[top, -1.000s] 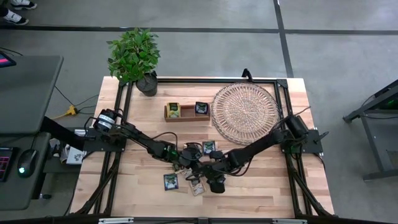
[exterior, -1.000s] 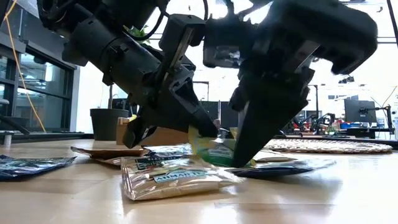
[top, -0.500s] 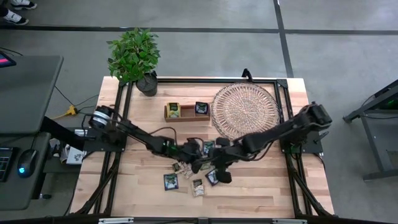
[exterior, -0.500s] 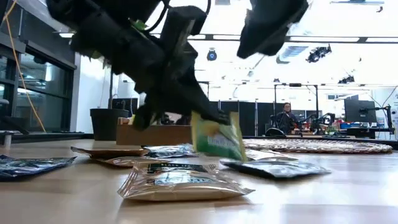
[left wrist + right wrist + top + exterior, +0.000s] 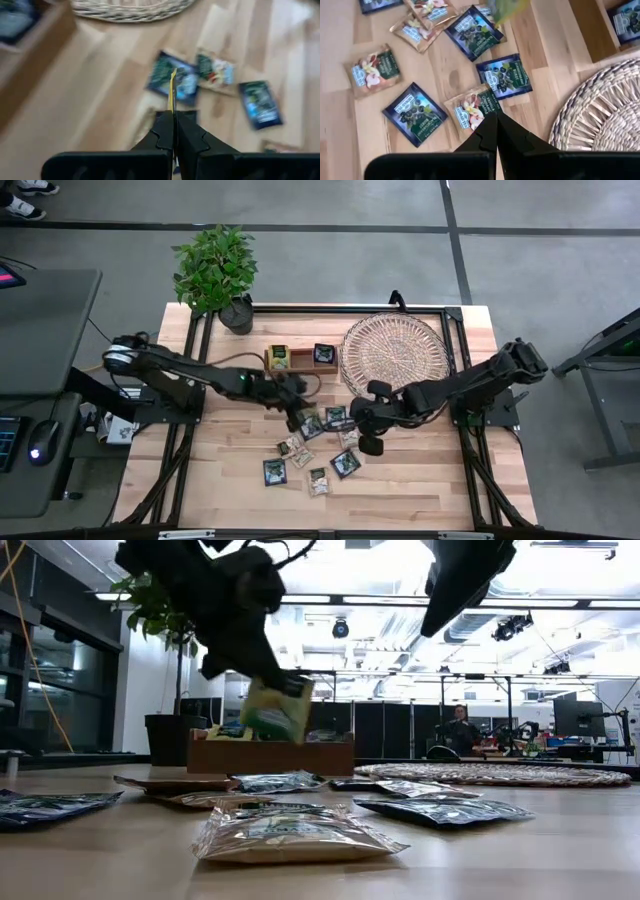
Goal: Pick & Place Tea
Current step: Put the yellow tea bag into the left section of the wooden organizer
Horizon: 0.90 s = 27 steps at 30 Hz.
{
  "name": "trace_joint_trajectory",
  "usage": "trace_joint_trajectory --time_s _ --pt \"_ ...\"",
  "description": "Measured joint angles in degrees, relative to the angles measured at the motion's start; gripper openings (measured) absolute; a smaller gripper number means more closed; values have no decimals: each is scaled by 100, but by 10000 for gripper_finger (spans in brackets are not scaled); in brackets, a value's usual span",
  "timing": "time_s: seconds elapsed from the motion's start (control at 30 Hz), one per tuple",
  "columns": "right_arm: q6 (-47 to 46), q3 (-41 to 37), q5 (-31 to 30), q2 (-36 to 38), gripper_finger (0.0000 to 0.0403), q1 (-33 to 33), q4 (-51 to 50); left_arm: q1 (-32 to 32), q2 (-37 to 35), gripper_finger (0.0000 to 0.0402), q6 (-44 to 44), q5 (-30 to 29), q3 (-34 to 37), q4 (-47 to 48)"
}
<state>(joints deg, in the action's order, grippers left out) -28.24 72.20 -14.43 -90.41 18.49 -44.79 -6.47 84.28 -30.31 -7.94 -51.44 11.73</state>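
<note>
The left hand (image 5: 262, 680) is pinching a yellow-green sachet (image 5: 277, 708) by its top edge, carrying it above the surface (image 5: 420, 480) just short of the box (image 5: 300, 360). The right hand (image 5: 370, 444) is hanging pressed together and empty over the loose sachets, near the tray (image 5: 395, 358).

Judging by how it is dangling, the sachet is looking very light, thin and floppy, with a slick foil skin; a firm pinch on a sealed edge should be suiting it best, since the flat face offers little to grip.

About nine sachets (image 5: 344, 462) are lying scattered on the surface: roughly four dark and five beige. Two of the box's three compartments are showing tea.
</note>
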Motion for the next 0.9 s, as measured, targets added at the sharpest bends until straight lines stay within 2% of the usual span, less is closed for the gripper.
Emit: trace_joint_trajectory --time_s 0.2,0.4,0.6,0.9 --pt "-184 0 28 -15 1 -132 5 582 -689 0 659 10 271 554" --pt "-283 2 43 -17 1 -269 169 1304 -1284 0 1130 249 770 447" --pt "-280 2 76 -17 2 -412 478 2159 -1603 0 1870 791 1004 515" --pt "-279 2 47 -17 3 -538 747 3408 -1592 0 2852 1744 1001 437"
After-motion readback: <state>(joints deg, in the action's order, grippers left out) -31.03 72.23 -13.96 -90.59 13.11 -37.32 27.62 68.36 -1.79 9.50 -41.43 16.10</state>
